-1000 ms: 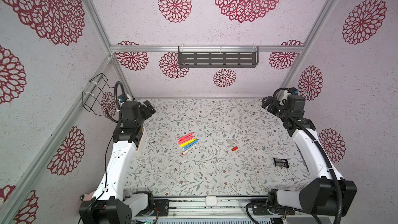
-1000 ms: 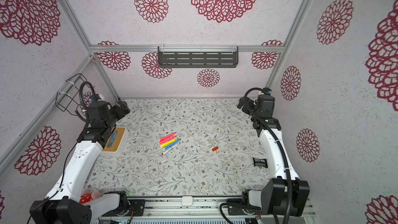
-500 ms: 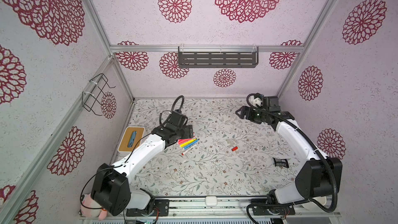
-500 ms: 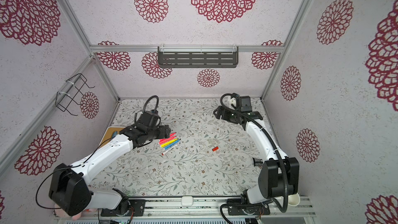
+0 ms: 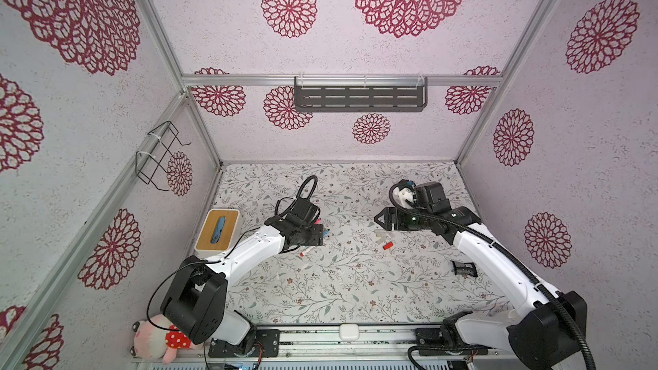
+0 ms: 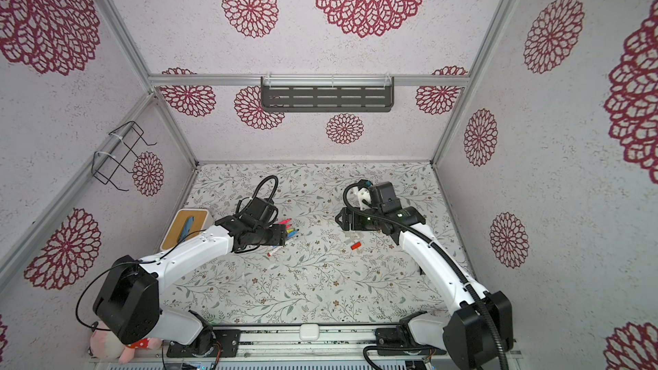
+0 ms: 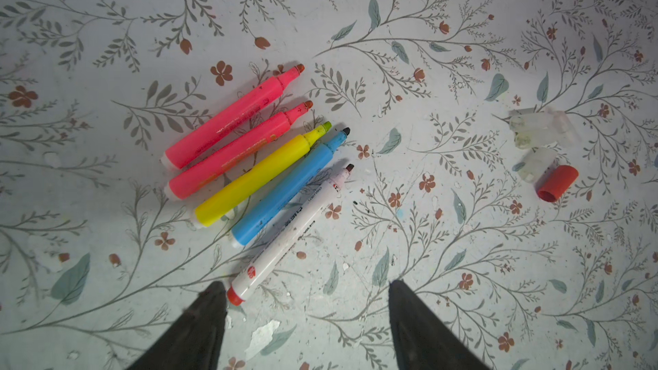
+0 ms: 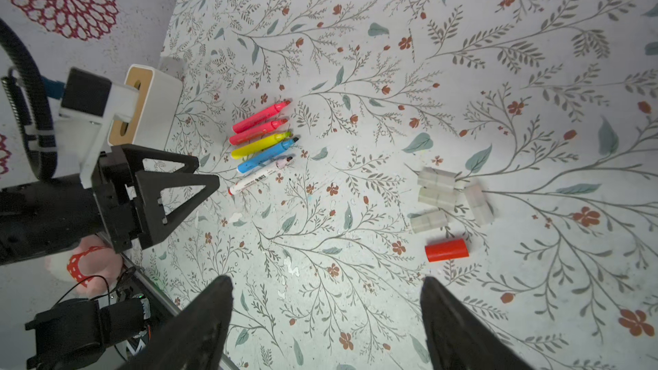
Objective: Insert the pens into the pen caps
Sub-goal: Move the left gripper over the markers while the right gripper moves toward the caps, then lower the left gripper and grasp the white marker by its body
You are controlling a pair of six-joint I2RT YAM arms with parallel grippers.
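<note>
While the wood-topped tissue box [image 5: 218,233] sits far left, left gripper [image 7: 304,284] hovers over the table [image 7: 427,30], jaws spread, empty; five uncapped pens [image 7: 256,176] lie side by side, close together: two pink, yellow, blue, then white marker [image 7: 288,234], its red end just beside one fingertip. Clear caps [image 8: 437,196] and red cap [image 8: 447,250] cluster well right of them; right gripper [image 8: 325,279] above table, jaws wide, holding nothing

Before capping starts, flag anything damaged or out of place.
The table cover is chipped in pale flakes near the white pen. A plush toy lies off the cover's front left corner.
</note>
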